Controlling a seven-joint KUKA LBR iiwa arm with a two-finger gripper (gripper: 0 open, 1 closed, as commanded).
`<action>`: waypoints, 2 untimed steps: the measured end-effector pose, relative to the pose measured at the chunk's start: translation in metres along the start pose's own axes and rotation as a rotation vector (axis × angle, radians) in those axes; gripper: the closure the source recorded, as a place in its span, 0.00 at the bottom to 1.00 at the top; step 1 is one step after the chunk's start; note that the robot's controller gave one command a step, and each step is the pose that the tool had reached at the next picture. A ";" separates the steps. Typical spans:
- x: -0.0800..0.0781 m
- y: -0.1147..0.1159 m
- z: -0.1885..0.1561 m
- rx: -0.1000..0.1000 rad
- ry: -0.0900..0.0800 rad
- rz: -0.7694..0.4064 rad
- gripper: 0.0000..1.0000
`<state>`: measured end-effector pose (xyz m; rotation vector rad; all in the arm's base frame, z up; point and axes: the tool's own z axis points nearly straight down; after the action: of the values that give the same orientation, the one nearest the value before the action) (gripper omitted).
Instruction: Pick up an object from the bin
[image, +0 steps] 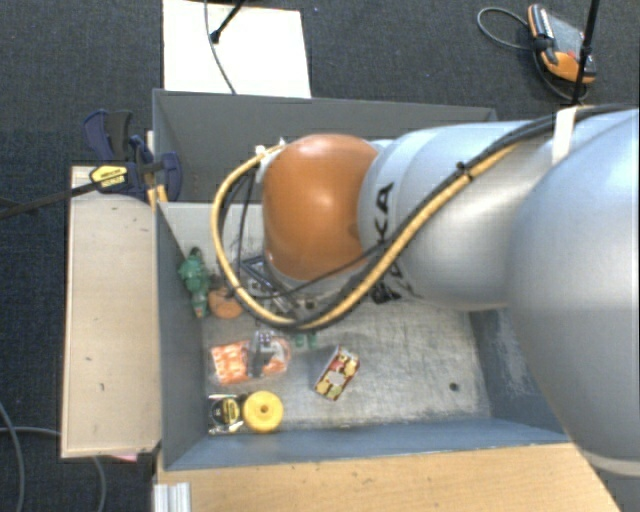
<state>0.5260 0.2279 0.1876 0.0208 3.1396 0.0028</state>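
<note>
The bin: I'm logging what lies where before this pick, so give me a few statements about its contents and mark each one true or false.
1. A yellow disc lies close to the bin wall at the bottom of the view. True.
2. The green toy lies in the middle of the bin's floor. False: it sits against the left wall in the view.
3. The small red and yellow packet lies to the right of the yellow disc in the view. True.
4. The orange packet touches the green toy. False: they lie apart, with a small orange ball between them.
</note>
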 end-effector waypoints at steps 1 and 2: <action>0.000 0.000 0.000 0.000 0.000 0.000 0.00; 0.000 0.005 0.112 -0.003 -0.006 -0.042 1.00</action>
<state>0.5267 0.2328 0.0751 -0.0447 3.1334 0.0076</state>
